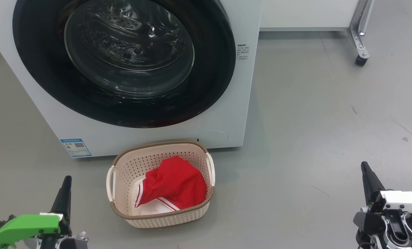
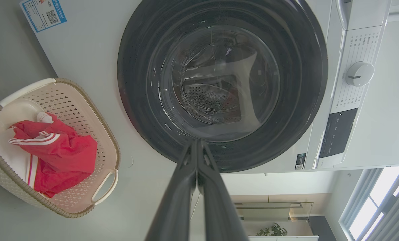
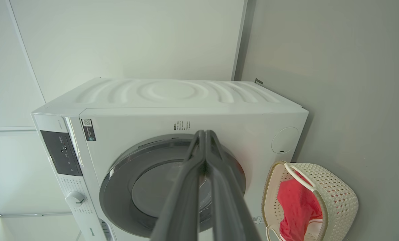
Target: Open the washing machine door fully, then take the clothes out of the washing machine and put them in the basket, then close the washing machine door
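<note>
The white washing machine fills the upper left of the head view. Its round black door with the glass window lies flush against the front, closed; the door looks the same from the left wrist. On the floor in front stands the cream basket with the red clothes inside. The clothes lie in the basket there too. My left gripper sits low left, shut and empty. My right gripper sits low right, also shut and empty. Both are well back from the basket.
Grey floor stretches to the right of the machine. A metal leg with a black caster stands at the upper right under a white cabinet. A blue label is on the machine's lower left front.
</note>
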### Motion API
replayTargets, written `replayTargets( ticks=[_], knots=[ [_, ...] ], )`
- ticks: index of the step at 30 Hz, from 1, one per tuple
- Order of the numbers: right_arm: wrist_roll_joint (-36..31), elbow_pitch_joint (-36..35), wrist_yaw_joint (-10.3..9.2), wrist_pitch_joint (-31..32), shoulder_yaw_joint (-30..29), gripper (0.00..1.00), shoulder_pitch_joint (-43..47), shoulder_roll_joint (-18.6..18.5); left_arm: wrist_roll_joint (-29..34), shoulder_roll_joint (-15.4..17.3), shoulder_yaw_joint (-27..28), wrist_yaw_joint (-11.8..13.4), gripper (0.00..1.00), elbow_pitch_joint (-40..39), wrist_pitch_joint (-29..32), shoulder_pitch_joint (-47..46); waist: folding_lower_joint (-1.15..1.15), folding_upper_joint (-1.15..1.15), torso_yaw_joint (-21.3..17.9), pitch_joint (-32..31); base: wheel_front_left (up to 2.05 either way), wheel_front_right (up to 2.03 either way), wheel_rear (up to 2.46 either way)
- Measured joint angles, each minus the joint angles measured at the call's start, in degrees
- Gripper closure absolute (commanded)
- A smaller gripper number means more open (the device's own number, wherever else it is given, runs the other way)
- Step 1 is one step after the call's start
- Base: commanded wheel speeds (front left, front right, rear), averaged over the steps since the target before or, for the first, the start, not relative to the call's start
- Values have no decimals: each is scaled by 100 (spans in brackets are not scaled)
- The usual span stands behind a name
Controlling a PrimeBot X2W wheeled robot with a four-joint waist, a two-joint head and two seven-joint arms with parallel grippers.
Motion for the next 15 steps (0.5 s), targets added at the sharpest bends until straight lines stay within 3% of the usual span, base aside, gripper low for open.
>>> replayTargets(
  ticks=[15],
  knots=[
    [0,-1,0,0,0,100,0,0,0,0,0,0,100,-1,0,0,0,0,0,0,0,0,0]
  ],
)
